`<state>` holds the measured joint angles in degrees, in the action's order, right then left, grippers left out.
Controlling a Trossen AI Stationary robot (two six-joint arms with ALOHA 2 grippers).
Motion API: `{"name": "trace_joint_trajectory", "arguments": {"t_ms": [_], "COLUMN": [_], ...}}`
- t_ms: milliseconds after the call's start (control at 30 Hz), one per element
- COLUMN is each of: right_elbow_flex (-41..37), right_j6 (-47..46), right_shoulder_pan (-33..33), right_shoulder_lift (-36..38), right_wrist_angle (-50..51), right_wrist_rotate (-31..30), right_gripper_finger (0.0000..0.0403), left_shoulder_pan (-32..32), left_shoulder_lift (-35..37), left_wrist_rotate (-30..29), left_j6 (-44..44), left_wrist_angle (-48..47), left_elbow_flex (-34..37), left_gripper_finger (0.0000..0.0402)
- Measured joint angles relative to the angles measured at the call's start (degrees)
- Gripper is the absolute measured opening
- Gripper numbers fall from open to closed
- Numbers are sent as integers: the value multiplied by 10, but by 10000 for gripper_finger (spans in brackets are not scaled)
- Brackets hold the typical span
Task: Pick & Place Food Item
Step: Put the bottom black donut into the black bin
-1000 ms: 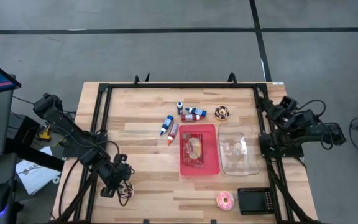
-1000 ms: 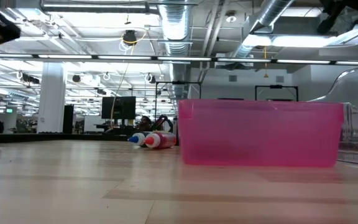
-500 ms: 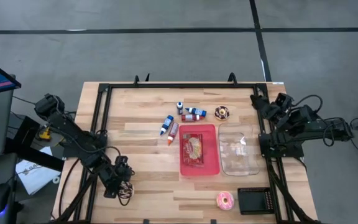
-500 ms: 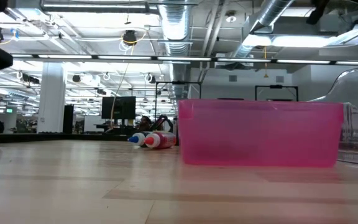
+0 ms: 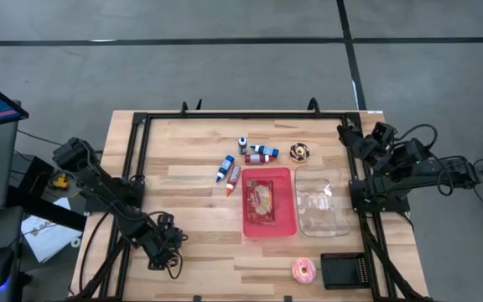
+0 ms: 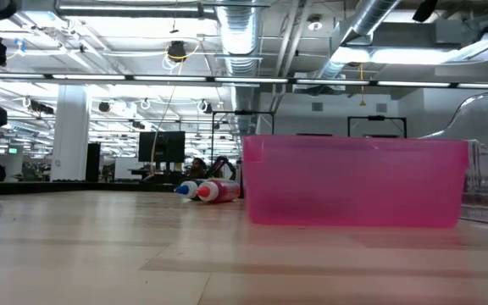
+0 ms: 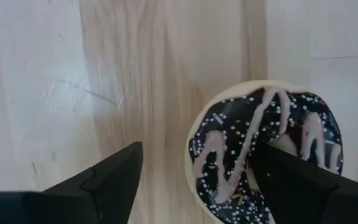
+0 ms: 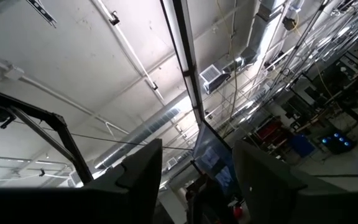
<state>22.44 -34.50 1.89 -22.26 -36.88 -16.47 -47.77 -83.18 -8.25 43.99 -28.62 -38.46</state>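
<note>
A: Item 1, left arm. How is it posed?

B: It is seen stretched from its base at the table's (image 5: 199, 164) left edge toward the near-left corner, elbow bent, wrist turned straight down. The left gripper (image 5: 168, 253) is held low over the chocolate donut (image 7: 263, 155).

A: Fingers?

B: Spread wide. In the left wrist view the 2 dark fingers (image 7: 98, 183) are seen on either side: 1 over bare wood, the other overlapping the donut's far half. The donut is not pinched; whether it is touched cannot be told.

A: Item 2, the donut itself?

B: Dark icing, pink drizzle and sprinkles. It is laid flat on the wood at the near-left corner, mostly hidden under the gripper in the high view.

A: Item 3, right arm?

B: It is folded at the table's right edge, forearm raised, wrist tilted upward; mostly ceiling ducts and lights are shown by its camera. The right gripper (image 8: 194, 168) is held off the table by the far-right corner, fingers parted, nothing between them.

A: Other stock?

B: 1 pink tray (image 5: 268, 228) at centre with a packaged item inside. 1 clear container (image 5: 321, 205) is set just beside it, to its right. A cluster of small bottles (image 5: 246, 159) is noted behind the tray, 1 dark donut (image 5: 299, 152) beside them, 1 pink donut (image 5: 303, 269) at the near edge, 1 black tray (image 5: 344, 270) next to that.
</note>
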Motion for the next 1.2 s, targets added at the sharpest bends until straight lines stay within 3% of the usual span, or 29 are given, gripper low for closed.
{"name": "trace_joint_trajectory", "arguments": {"t_ms": [267, 567, 800, 1067, 1200], "right_elbow_flex": [3, 3, 3, 6, 41], "right_j6": [0, -11, -11, 17, 37], "right_shoulder_pan": [0, 0, 15, 36, 53], "right_shoulder_lift": [0, -2, -29, -65, -79], "right_wrist_angle": [0, 0, -12, -109, -74], "right_wrist_rotate": [0, 0, 10, 10, 12], "right_gripper_finger": [188, 189, 189, 189, 189], "left_shoulder_pan": [0, 1, 18, 71, 109], "left_shoulder_lift": [-18, 10, 70, 75, 81], "left_wrist_rotate": [32, 55, -22, -62, -109], "left_j6": [15, 45, 73, 74, 75], "left_wrist_angle": [5, 17, 13, 44, 76], "left_elbow_flex": [0, 0, 0, 0, 0], "left_gripper_finger": [262, 180, 121, 85, 72]}}
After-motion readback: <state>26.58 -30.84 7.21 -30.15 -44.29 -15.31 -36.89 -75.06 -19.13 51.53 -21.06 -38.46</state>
